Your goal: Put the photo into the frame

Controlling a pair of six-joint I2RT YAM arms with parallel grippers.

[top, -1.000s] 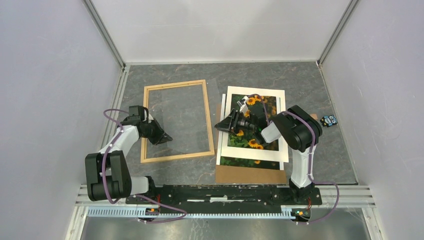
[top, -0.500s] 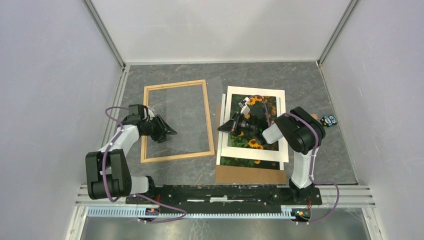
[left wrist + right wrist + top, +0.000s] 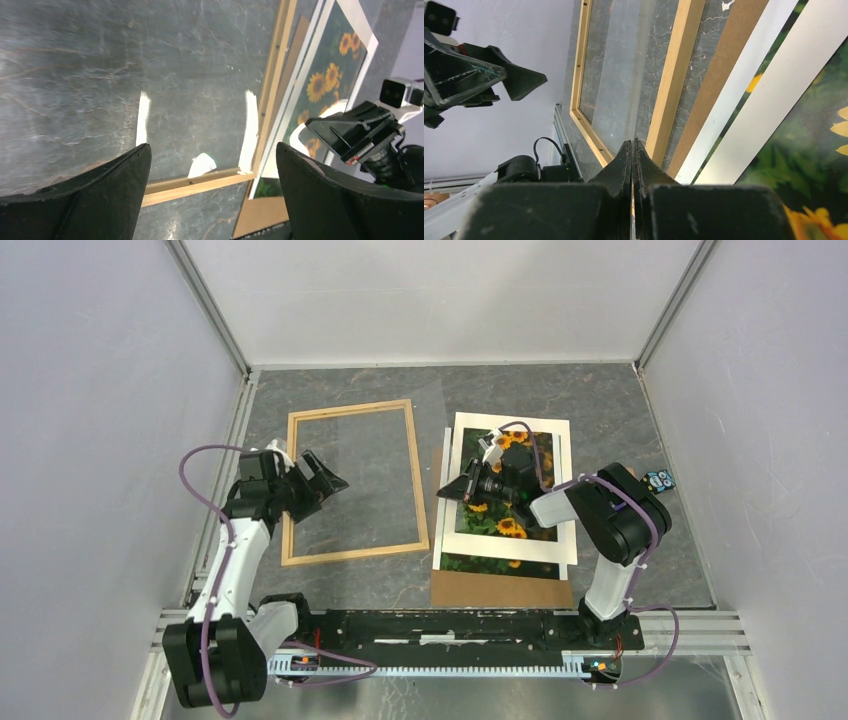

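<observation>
frame (image 3: pixel 350 408): clear sheet (image 3: pixel 385 465) over right side | photo (image 3: pixel 485 525): under white mat (image 3: pixel 505 549), on brown board (image 3: pixel 500 590) | left gripper (image 3: pixel 328 478): released, spread wide | right gripper (image 3: pixel 445 491): clenched

Unit 1, left arm (image 3: pixel 232 555): white tubular links, black joint housings, left purple cable (image 3: pixel 183 472) in a loop. Unit 2, right arm (image 3: pixel 600 585): same white-and-black build, right purple cable (image 3: pixel 677 625). Left end effector (image 3: pixel 322 476): two black wedge-shaped fingers (image 3: pixel 100 200). Right end effector (image 3: pixel 445 492): black, tapered. Shared black base rail (image 3: pixel 440 625), with small orange marks below each base.
</observation>
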